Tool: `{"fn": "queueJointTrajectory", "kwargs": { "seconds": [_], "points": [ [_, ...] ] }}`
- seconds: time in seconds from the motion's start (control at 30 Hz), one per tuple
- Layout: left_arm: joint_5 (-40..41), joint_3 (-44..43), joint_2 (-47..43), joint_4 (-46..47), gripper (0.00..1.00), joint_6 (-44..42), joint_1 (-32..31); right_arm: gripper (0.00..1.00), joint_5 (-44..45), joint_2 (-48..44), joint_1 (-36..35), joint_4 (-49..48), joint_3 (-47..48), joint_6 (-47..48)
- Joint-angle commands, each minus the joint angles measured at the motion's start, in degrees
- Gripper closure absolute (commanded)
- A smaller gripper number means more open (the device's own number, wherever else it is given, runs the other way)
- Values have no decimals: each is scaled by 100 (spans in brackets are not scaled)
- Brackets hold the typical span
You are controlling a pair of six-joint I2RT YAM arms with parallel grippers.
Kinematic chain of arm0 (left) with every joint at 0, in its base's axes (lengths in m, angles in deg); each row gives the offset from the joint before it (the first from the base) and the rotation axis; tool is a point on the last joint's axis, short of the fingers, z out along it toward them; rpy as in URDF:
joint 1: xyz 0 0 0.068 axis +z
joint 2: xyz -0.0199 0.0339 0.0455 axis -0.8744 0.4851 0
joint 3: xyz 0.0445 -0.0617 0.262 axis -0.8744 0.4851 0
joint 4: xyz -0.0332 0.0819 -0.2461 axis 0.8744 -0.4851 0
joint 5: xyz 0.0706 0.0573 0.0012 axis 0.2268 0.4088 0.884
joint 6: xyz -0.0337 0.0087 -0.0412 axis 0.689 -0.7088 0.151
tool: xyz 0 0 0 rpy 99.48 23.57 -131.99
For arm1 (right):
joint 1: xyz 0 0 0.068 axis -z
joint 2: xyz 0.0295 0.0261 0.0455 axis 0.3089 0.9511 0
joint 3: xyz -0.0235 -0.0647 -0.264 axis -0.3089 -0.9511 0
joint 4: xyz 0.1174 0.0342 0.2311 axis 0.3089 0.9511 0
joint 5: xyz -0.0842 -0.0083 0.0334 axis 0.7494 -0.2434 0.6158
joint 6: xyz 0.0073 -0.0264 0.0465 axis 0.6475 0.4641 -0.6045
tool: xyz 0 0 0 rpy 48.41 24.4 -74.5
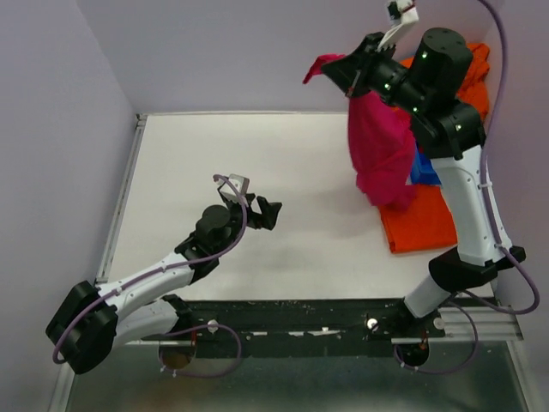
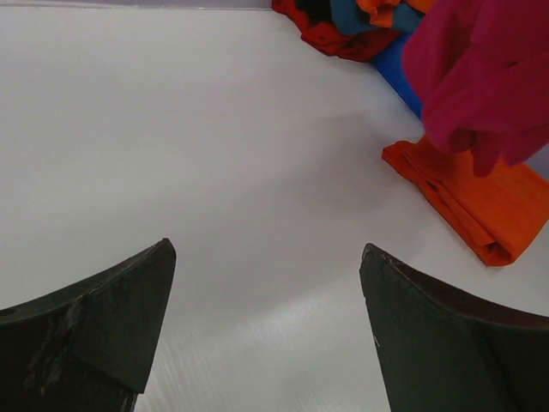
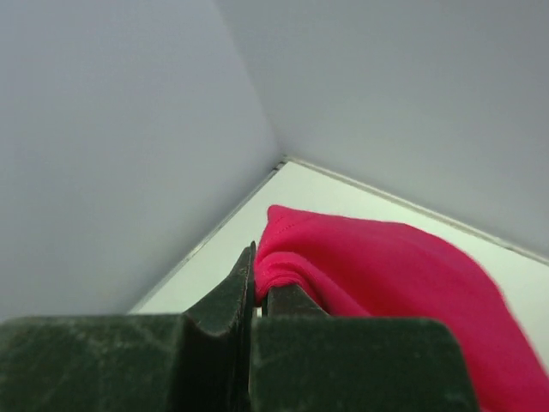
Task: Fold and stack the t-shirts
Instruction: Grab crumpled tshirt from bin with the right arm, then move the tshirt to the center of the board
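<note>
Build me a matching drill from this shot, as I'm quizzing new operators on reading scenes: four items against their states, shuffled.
Column one:
1. magenta t-shirt
2. folded orange t-shirt
3. left fingers
4. right fingers

Column two:
A. spread wide above the bare table
B. lying flat on the table
C. pinched shut on a shirt
D. hanging in the air

Pairs: 1-D, 2-B, 3-A, 4-C
</note>
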Motion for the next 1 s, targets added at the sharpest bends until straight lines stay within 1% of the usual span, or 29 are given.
{"fn": "queueJointTrajectory", "kwargs": {
  "seconds": [0.0,0.07,0.1,0.17,0.2,0.23,0.3,0.4,0.43,0.5,0.57,0.63,0.7,0.77,0.83,0.97],
  "points": [
    [298,33,-202,14,1,-99,-6,99,-213,563,-582,1520,1392,815],
    [351,51,-255,5,1,-99,-6,99,-75,388,-591,1240,1070,710],
    [368,59,-281,-3,1,-99,-15,91,57,231,-600,1055,798,710],
    [430,86,-351,-3,1,-99,-6,36,618,-103,-591,800,121,648],
    [474,103,-386,-21,1,-99,-6,14,960,-279,-591,712,-273,622],
    [500,121,-422,-30,1,-108,-15,4,1216,-420,-600,632,-652,587],
    [535,130,-475,-74,1,-117,-6,4,1569,-745,-583,439,-1617,578],
    [632,130,-466,-144,1,-117,-15,7,1877,-1123,-600,17,-3041,587],
    [667,112,-431,-170,1,-117,-6,9,1982,-1220,-591,-123,-3420,526],
    [685,34,-265,-232,1,-152,-6,16,1992,-1379,-583,-404,-4203,490],
    [807,-203,59,-564,1,-135,-6,20,2045,-1484,-591,-650,-4897,350],
    [974,-571,464,-960,1,-108,-6,22,2019,-1502,-591,-896,-5425,236],
    [949,-801,833,-1163,1,-108,-6,22,2027,-1459,-591,-1038,-5865,122],
    [617,-924,1071,-1129,3,-204,-6,24,2062,-1336,-591,-1135,-6121,25],
    [81,-1004,1265,-1041,5,-318,-6,24,2193,-1195,-591,-1144,-6280,-72],
    [-334,-1162,1564,-1084,6,-407,-6,25,2361,-1116,-591,-1240,-6657,-195]
  ]
}}
